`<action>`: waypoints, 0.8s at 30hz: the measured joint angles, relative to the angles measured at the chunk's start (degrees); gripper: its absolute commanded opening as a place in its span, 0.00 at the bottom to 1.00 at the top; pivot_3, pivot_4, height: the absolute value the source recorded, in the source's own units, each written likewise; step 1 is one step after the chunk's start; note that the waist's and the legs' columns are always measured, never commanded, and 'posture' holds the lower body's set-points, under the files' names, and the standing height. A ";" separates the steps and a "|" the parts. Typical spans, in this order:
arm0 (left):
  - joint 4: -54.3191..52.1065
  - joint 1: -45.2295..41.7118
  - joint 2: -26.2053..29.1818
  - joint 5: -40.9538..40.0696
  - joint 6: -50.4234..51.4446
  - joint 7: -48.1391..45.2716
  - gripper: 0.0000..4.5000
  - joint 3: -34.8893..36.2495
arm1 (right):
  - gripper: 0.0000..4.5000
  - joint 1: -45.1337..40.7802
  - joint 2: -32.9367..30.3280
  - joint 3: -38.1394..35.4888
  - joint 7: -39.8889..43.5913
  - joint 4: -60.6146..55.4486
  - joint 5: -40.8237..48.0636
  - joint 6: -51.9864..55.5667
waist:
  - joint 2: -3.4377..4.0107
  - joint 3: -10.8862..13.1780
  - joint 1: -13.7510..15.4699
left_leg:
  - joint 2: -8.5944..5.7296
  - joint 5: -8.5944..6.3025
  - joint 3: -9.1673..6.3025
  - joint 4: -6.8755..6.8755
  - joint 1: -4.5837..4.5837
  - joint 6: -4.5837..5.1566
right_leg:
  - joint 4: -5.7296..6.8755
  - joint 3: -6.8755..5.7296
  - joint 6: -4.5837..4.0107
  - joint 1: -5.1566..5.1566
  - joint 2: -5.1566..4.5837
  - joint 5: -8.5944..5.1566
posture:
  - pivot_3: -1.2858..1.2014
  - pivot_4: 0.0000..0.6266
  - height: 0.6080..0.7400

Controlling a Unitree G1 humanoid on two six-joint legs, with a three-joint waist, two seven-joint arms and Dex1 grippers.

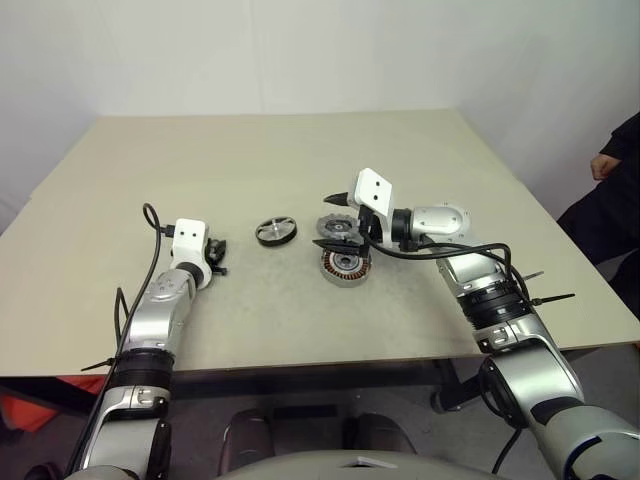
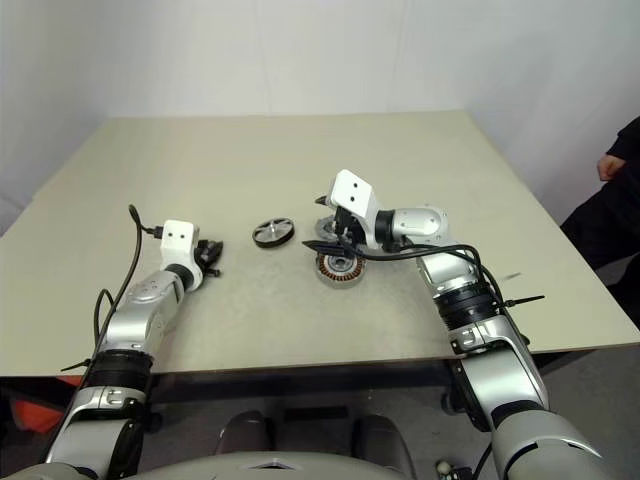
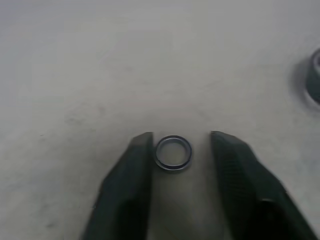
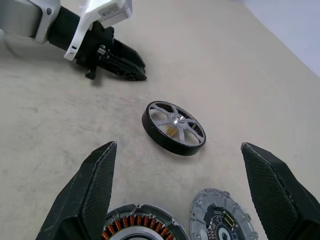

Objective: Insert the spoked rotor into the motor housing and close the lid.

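Beige table [image 1: 250,150] | spoked rotor [image 4: 174,128] lying spokes up | left fingers [image 3: 130,175] half-apart | right fingers [image 4: 270,185] wide apart

One spoked rotor [image 4: 174,128], one motor housing [image 1: 345,266], one lid [image 4: 220,222], one small ring [image 3: 173,153].

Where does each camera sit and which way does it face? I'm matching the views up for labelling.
Left eye and right eye: on the head, looking forward and down over both arms at the table, with a person's sleeve at the right edge.
Left wrist: along the left gripper, fingers either side of a small ring.
Right wrist: along the wide-open right gripper at the spoked rotor, motor housing and lid.
Shared: the right wrist and head views all show the left gripper and rotor.
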 measured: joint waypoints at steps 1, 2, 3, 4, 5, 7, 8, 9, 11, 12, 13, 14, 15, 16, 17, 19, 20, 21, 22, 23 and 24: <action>-0.01 0.00 0.05 0.01 0.14 0.11 0.36 0.09 | 1.00 0.00 0.00 -0.03 -0.07 0.09 0.00 -0.10 | 0.00 0.00 -0.07 | 0.00 0.00 0.00 -0.01 0.02 0.00 | 0.00 0.00 0.00 0.00 0.00 0.00 | 0.52 0.00 1.00; -0.01 0.00 0.11 0.02 0.22 0.28 0.36 0.15 | 1.00 0.00 0.00 -0.04 -0.18 0.19 0.00 -0.25 | 0.00 0.00 -0.13 | 0.00 0.00 0.00 -0.01 0.02 0.00 | 0.01 0.00 0.00 0.00 0.00 0.00 | 0.52 0.00 1.00; -0.02 0.00 0.13 0.02 0.27 0.34 0.36 0.17 | 1.00 -0.02 0.00 -0.05 -0.26 0.29 0.00 -0.35 | 0.00 0.00 -0.16 | 0.00 0.00 0.00 -0.01 0.02 0.00 | 0.00 0.00 0.00 0.01 0.00 0.00 | 0.52 0.00 1.00; -0.07 0.00 0.13 0.02 0.36 0.34 0.36 0.16 | 1.00 -0.07 0.01 -0.05 -0.34 0.44 0.00 -0.41 | 0.00 0.00 -0.17 | -0.01 0.00 0.00 -0.01 0.02 0.00 | 0.00 0.00 0.00 0.01 0.00 0.00 | 0.52 0.00 1.00; -0.14 0.00 0.13 0.02 0.53 0.34 0.36 0.16 | 1.00 -0.13 0.02 -0.05 -0.45 0.58 0.00 -0.45 | 0.00 0.00 -0.16 | -0.01 0.00 0.00 -0.01 0.02 0.00 | 0.00 0.00 0.00 0.01 0.00 0.00 | 0.52 0.00 1.00; -0.34 0.00 0.13 0.02 0.72 0.34 0.36 0.16 | 1.00 -0.27 0.06 -0.05 -0.57 0.87 0.00 -0.48 | 0.00 0.00 -0.16 | -0.01 0.00 0.00 -0.01 0.01 0.00 | -0.01 0.00 0.00 0.01 0.00 0.00 | 0.52 0.00 1.00; -0.38 0.01 0.13 0.02 0.73 0.34 0.32 0.16 | 1.00 -0.29 0.06 -0.05 -0.61 0.89 0.00 -0.50 | 0.00 0.00 -0.16 | -0.01 0.00 0.00 -0.02 0.01 0.00 | -0.01 0.00 0.00 0.01 0.00 0.00 | 0.52 0.00 1.00; -0.40 0.02 0.12 0.01 0.73 0.31 0.28 0.14 | 1.00 -0.30 0.06 -0.05 -0.68 0.90 0.00 -0.52 | 0.00 0.00 -0.15 | -0.01 0.00 0.00 -0.02 0.01 0.01 | -0.01 0.00 0.00 0.01 0.00 0.00 | 0.52 0.00 1.00; -0.47 0.03 0.08 -0.02 0.75 0.20 0.17 -0.02 | 1.00 -0.39 0.12 -0.05 -0.80 0.91 0.00 -0.60 | 0.00 0.00 -0.23 | 0.00 0.00 0.00 -0.02 0.01 0.01 | -0.01 0.00 0.00 0.01 0.00 0.00 | 0.52 0.00 1.00; -0.46 0.03 0.10 -0.01 0.79 0.22 0.15 0.01 | 1.00 -0.43 0.12 -0.06 -0.88 0.91 0.00 -0.67 | 0.00 0.00 -0.29 | 0.00 0.00 0.00 -0.02 0.02 0.00 | -0.01 0.00 0.00 0.01 0.00 0.00 | 0.52 0.00 1.00; -0.46 0.03 0.10 0.00 0.81 0.27 0.15 0.01 | 1.00 -0.45 0.12 -0.07 -1.00 0.96 0.00 -0.76 | 0.00 0.00 -0.32 | 0.00 0.00 0.00 -0.03 0.02 0.00 | -0.01 -0.01 0.00 0.01 0.00 0.00 | 0.52 0.00 1.00; -0.47 0.03 0.11 0.01 0.87 0.30 0.15 0.01 | 1.00 -0.49 0.12 -0.07 -1.14 1.13 0.00 -0.88 | 0.00 0.00 -0.33 | 0.00 0.00 0.00 -0.03 0.02 0.00 | -0.01 -0.01 0.00 0.01 0.00 0.00 | 0.52 0.00 1.00; -0.48 0.03 0.11 0.02 0.90 0.32 0.15 0.01 | 1.00 -0.51 0.12 -0.07 -1.25 1.22 0.00 -0.91 | 0.00 0.00 -0.33 | 0.00 0.00 0.00 -0.03 0.02 0.00 | -0.01 0.00 0.00 0.01 0.00 0.00 | 0.52 0.00 1.00; -0.48 0.03 0.11 0.03 0.94 0.32 0.15 0.01 | 1.00 -0.53 0.12 -0.07 -1.35 1.31 0.00 -0.93 | 0.00 0.00 -0.33 | 0.00 0.00 0.00 -0.03 0.02 0.00 | -0.01 0.00 0.00 0.01 0.00 0.00 | 0.52 0.00 1.00; -0.49 0.03 0.11 0.03 0.94 0.33 0.15 0.01 | 1.00 -0.56 0.12 -0.07 -1.44 1.40 0.00 -0.96 | 0.01 0.00 -0.33 | 0.00 0.00 0.00 -0.03 0.02 0.00 | -0.01 0.00 0.00 0.01 0.00 0.00 | 0.52 0.00 1.00; -0.47 0.03 0.11 0.03 0.79 0.33 0.15 0.01 | 1.00 -0.69 0.12 -0.07 -1.54 1.70 0.00 -1.04 | 0.01 0.00 -0.34 | 0.00 0.00 0.00 -0.03 0.02 0.00 | -0.01 0.00 0.00 0.01 0.00 0.00 | 0.52 0.00 1.00; -0.45 0.03 0.11 0.02 0.66 0.28 0.15 0.02 | 1.00 -0.78 0.12 -0.07 -1.66 1.87 0.00 -1.09 | 0.01 0.00 -0.34 | 0.00 0.00 0.00 -0.04 0.01 0.00 | -0.01 -0.01 0.00 0.00 0.00 0.00 | 0.52 0.00 1.00; -0.44 0.03 0.11 -0.13 0.43 -0.06 0.15 0.04 | 1.00 -0.88 0.12 -0.08 -1.97 2.08 -0.02 -1.16 | 0.01 0.01 -0.33 | 0.00 0.00 0.00 -0.03 0.00 0.00 | -0.02 -0.01 0.00 0.00 0.00 0.00 | 0.52 0.00 1.00; -0.45 0.04 0.05 -0.52 0.14 -0.70 0.15 0.17 | 1.00 -0.98 0.12 -0.09 -2.22 2.27 -0.15 -1.26 | 0.01 0.01 -0.32 | 0.00 0.00 0.00 -0.04 -0.03 0.00 | -0.04 -0.02 0.00 -0.01 0.00 0.00 | 0.52 0.00 1.00; -0.78 0.07 -0.16 -1.49 -0.16 -1.96 0.15 0.38 | 1.00 -1.17 0.12 -0.10 -2.86 2.78 -0.49 -1.61 | 0.01 0.01 -0.27 | 0.00 0.00 -0.01 -0.03 -0.07 -0.01 | -0.05 -0.03 0.00 -0.02 -0.01 0.00 | 0.52 0.00 1.00; -1.37 0.07 -0.51 -2.42 -0.58 -3.10 0.15 0.41 | 1.00 -1.34 0.08 -0.17 -3.38 3.31 -0.99 -1.75 | 0.01 0.01 -0.23 | -0.01 0.01 -0.01 -0.03 -0.10 -0.02 | -0.08 -0.03 0.00 -0.03 -0.01 0.00 | 0.52 0.00 1.00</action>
